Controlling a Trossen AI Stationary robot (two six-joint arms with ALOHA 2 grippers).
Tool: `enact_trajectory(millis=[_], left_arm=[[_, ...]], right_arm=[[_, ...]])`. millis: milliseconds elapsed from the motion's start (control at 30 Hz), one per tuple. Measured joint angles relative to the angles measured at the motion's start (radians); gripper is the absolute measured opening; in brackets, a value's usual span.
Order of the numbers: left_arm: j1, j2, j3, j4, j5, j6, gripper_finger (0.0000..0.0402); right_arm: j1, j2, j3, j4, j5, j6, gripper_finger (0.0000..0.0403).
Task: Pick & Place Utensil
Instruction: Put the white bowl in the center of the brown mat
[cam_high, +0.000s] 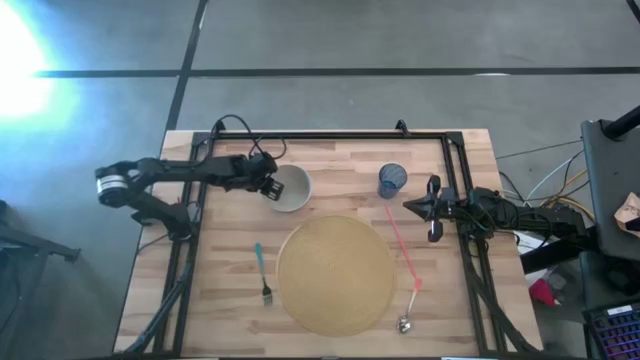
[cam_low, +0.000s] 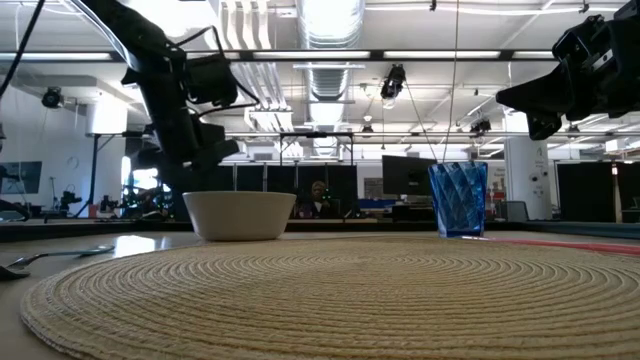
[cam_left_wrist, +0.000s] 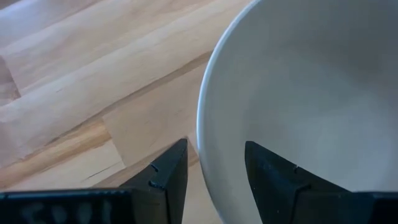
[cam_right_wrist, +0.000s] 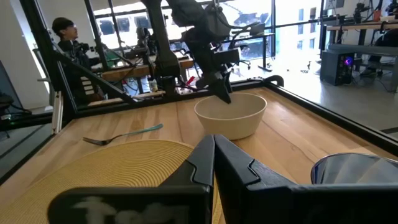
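Observation:
A white bowl (cam_high: 292, 190) (cam_low: 238, 215) stands on the wooden table behind a round woven placemat (cam_high: 335, 275). My left gripper (cam_high: 270, 188) (cam_left_wrist: 214, 146) is open over the bowl's left rim (cam_left_wrist: 205, 124), with one finger outside and one over the inside; in the low view it hangs just above the rim. A teal-handled fork (cam_high: 262, 272) (cam_right_wrist: 121, 135) lies left of the mat. A pink-handled spoon (cam_high: 404, 262) lies along its right edge. My right gripper (cam_high: 408, 206) (cam_right_wrist: 214, 140) is shut, above the table right of a blue cup (cam_high: 392, 181).
The blue cup (cam_low: 458, 200) stands upright near the table's far right, close to my right gripper. A black frame rail (cam_high: 330, 134) runs around the table edge. Cables lie at the far left corner. People sit in the room beyond the table.

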Motion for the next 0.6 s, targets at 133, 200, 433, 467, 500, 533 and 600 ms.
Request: enact_trajectory(millis=[133,200,433,467,500,533,600], left_arm=[[0.000,0.015,0.000,0.001,0.005,0.011,0.0148],[0.000,0.019,0.000,0.001,0.010,0.015,0.0141],[0.000,0.018,0.000,0.000,0.016,0.041,0.0087],[0.000,0.018,0.000,0.001,0.016,0.049,0.0076],[0.000,0.017,0.000,0.001,0.016,0.056,0.0065],[0.000,0.017,0.000,0.002,0.016,0.064,0.0053],[0.000,0.014,0.001,0.011,0.018,0.075,0.0031]], right_arm=[[0.000,0.000,0.000,0.000,0.000,0.000,0.0008],[0.000,0.000,0.000,0.000,0.000,0.000,0.0008],[0.000,0.000,0.000,0.000,0.000,0.000,0.0008],[0.000,0.000,0.000,0.000,0.000,0.000,0.0008],[0.000,0.000,0.000,0.000,0.000,0.000,0.0008],[0.000,0.000,0.000,0.000,0.000,0.000,0.0008],[0.000,0.000,0.000,0.000,0.000,0.000,0.0008]])
